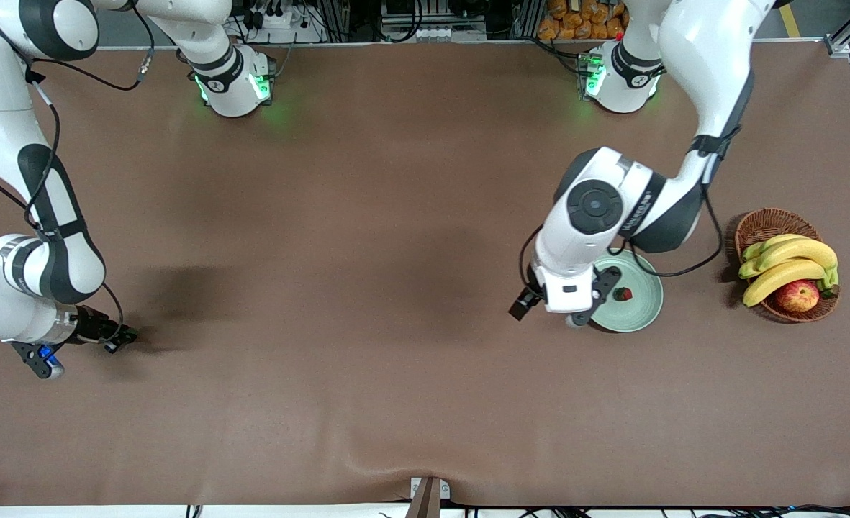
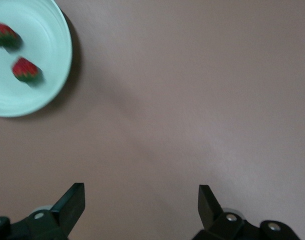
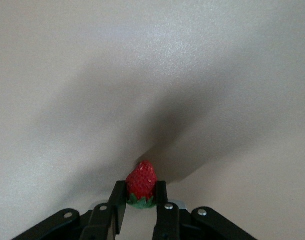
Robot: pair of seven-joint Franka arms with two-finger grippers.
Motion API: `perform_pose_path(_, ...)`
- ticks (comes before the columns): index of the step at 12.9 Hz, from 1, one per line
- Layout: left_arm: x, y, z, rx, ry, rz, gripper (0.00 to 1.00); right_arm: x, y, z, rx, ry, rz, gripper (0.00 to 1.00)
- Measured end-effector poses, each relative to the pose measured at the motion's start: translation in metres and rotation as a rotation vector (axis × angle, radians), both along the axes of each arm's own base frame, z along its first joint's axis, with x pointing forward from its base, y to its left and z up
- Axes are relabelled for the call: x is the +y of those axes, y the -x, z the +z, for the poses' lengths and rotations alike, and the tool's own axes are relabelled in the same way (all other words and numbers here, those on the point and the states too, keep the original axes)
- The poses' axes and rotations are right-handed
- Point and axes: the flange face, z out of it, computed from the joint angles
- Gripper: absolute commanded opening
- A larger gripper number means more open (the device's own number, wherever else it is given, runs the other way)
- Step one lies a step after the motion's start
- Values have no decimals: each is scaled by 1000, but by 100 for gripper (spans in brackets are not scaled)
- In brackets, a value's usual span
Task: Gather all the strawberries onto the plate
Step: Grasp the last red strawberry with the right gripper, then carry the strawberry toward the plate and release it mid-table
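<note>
The mint-green plate (image 1: 640,311) lies toward the left arm's end of the table. In the left wrist view the plate (image 2: 47,30) holds two strawberries (image 2: 5,36) (image 2: 25,70); the front view shows only one strawberry (image 1: 622,293), as the left hand covers part of the plate. My left gripper (image 2: 141,202) is open and empty, over the table beside the plate's rim (image 1: 580,316). My right gripper (image 3: 141,192) is shut on the third strawberry (image 3: 141,181), low over the table at the right arm's end (image 1: 124,337).
A brown wicker basket (image 1: 770,219) with bananas (image 1: 788,262) and a red-yellow apple (image 1: 797,295) stands beside the plate, closer to the table's end. A clamp (image 1: 428,496) sits at the table's near edge.
</note>
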Motion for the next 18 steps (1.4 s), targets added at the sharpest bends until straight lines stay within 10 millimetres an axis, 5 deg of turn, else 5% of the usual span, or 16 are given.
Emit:
perform_pose_path(4,-6,-13,15,-33,27,16,100,29,-15,23,-59,-28,155,0)
perform_pose_path(7,7,-24,23,-50,32,40,100,95,-30,49,-114,-90,286,0)
perform_pose_path(12,56,-50,37,-73,36,101,100,278,-28,87,-170,-248,538,0)
perform_pose_path(16,63,-52,35,-59,27,111,100,452,18,92,-171,-278,780,0)
perform_pose_path(18,64,-50,34,-43,16,108,100,524,49,92,-202,-289,874,0)
